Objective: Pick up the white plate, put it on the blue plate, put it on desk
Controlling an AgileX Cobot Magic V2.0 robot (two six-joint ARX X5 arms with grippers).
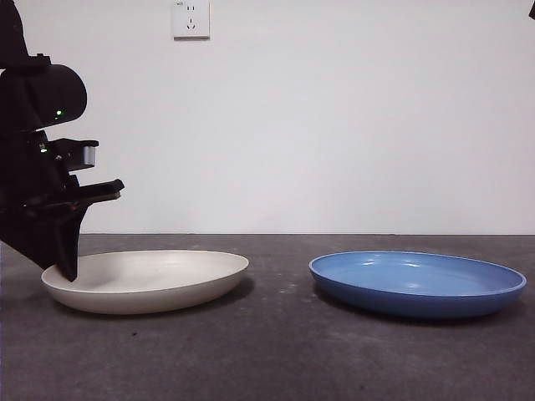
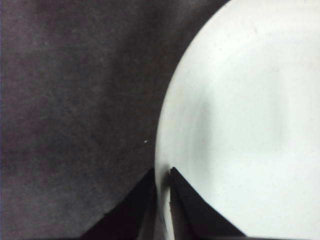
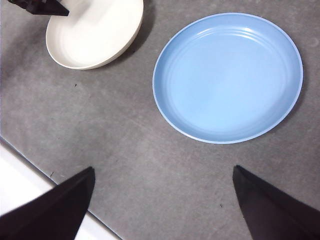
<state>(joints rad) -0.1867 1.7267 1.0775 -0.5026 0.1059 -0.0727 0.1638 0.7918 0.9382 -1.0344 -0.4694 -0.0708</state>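
**Left gripper clamped on the white plate's rim, blue plate untouched**

The desk (image 1: 276, 351) is the largest thing here: a dark grey, mottled surface running across the whole front view, meeting a plain pale wall (image 1: 334, 125) behind it. In the right wrist view a white strip borders the desk along one edge.

2 plates lie on the desk, side by side and well apart, with bare tabletop between them. The blue plate (image 1: 418, 284) sits on the right of the front view, flat on the surface, glossy, with pale glints on its inside. Nothing touches it. The white plate (image 1: 146, 280) sits on the left of the front view. Its right side looks slightly raised, with a shadow under that edge, though whether it is truly off the desk cannot be told.

The left gripper (image 1: 67, 269) comes down from a large black arm at the left edge of the front view and meets the white plate at its far-left rim. The left wrist view shows its 2 jaws drawn close together, with only a thin slot between them, and the plate's rim passing through that slot: 1 jaw over the inside of the plate, the other outside above the desk.

The right gripper (image 3: 162, 200) hangs high over the desk, its 2 jaws spread wide apart and holding nothing.

A white wall socket (image 1: 191, 18) is mounted high on the wall.
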